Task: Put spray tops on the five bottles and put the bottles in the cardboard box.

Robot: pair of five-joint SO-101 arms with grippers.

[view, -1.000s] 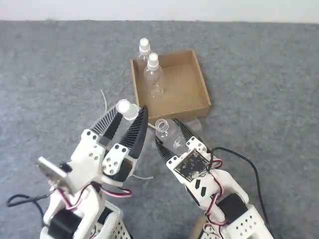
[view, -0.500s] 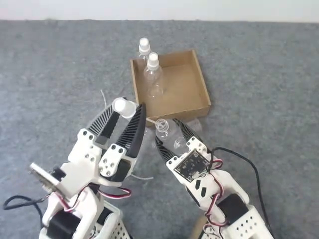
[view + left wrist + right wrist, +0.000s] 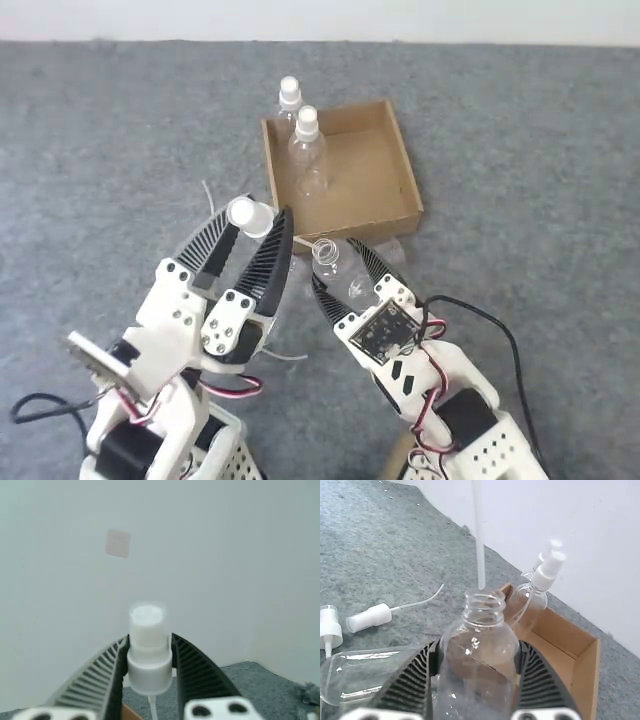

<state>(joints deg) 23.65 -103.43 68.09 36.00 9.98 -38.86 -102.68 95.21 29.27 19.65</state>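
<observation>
Robotics bench, lab or workshop type: grey carpet-like table cover [image 3: 520, 150] across the high view, plain white wall [image 3: 320, 18] along the top edge, 2 white plastic arms at lower left [image 3: 185, 335] and lower right [image 3: 450, 400], bare circuit board [image 3: 384, 331] exposed on the latter.

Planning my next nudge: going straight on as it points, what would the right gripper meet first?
Likely the near wall of the open brown cardboard box, though depth is unclear.
</observation>
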